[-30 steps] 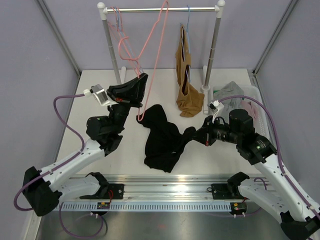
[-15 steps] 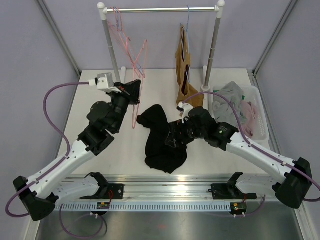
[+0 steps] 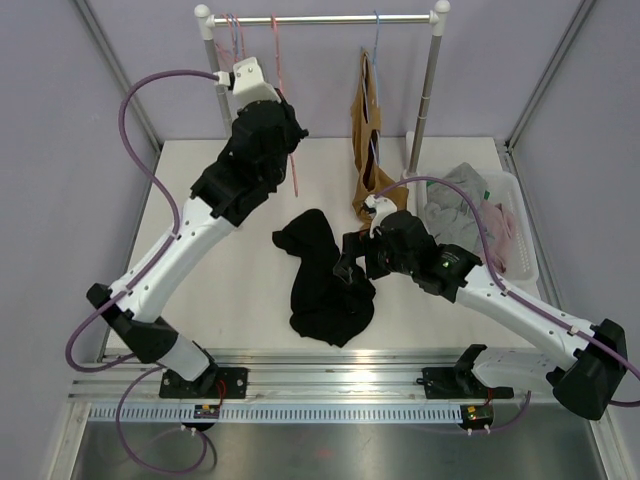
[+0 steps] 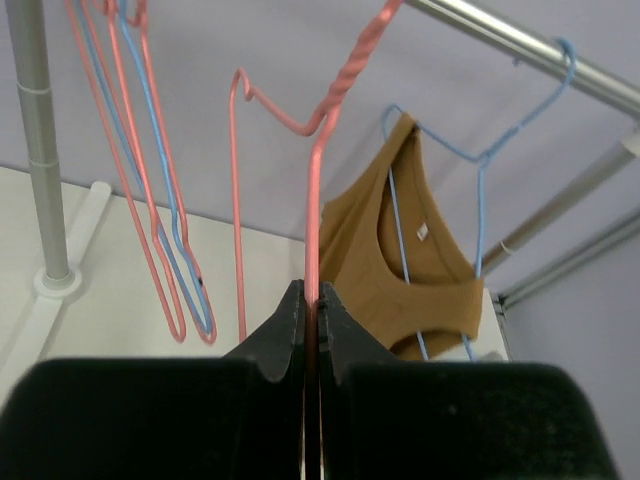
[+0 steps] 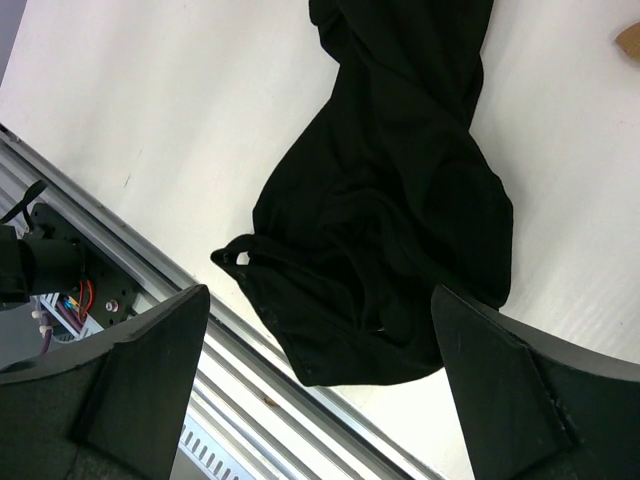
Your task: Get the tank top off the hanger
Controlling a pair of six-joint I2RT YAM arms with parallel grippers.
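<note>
Pink hanger (image 4: 314, 200) clamped in left gripper (image 4: 311, 292); right gripper (image 5: 320, 296) spread wide above black tank top (image 5: 400, 180).

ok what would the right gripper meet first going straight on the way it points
Probably the black tank top on the table, which lies straight ahead between its open fingers; how far off is unclear.

Bright, even overhead light, soft shadows; wrist-cam foregrounds blurred, glare on front rail (image 3: 330, 368).
</note>
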